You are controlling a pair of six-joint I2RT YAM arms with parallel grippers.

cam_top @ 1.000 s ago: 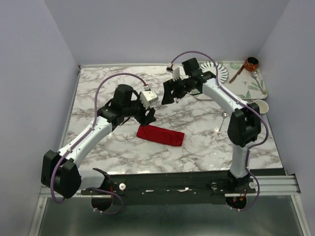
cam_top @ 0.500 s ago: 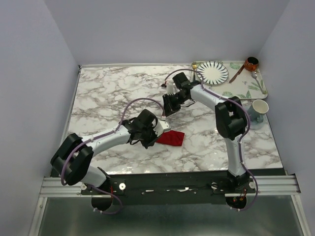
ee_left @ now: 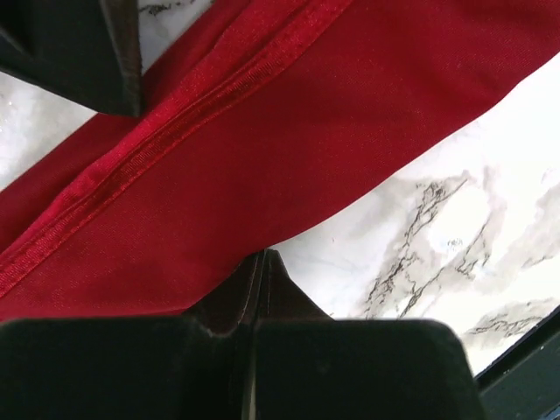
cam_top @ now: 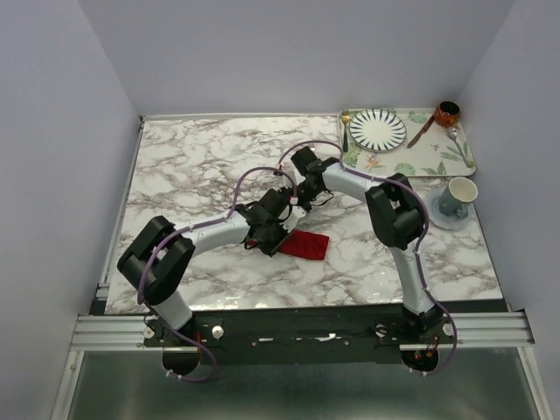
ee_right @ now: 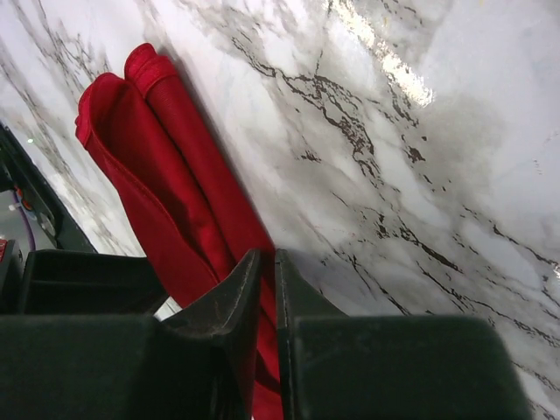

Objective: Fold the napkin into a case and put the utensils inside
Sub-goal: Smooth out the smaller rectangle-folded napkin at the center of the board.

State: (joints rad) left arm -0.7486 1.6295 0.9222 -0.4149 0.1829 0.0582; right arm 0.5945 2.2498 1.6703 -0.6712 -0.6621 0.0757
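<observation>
Napkin point(cam_top: 308, 246) lies folded into a narrow red strip near the middle of the marble table point(cam_top: 192, 175), and you've got both arms crowded right over its left end. Left gripper point(ee_left: 260, 260): fingers pressed flat together, tips right at the cloth's edge, just where red meets marble. Whether a bit of hem is caught between them, I can't tell from this angle. Right gripper point(ee_right: 268, 262): only a bare sliver between the fingers, tips over the long edge of the strip, nothing visibly held. From the right wrist you can see two red layers lying side by side at the strip's far end. Tray point(cam_top: 437, 162) with the plate point(cam_top: 377, 129) sits well apart, at the far right corner.
</observation>
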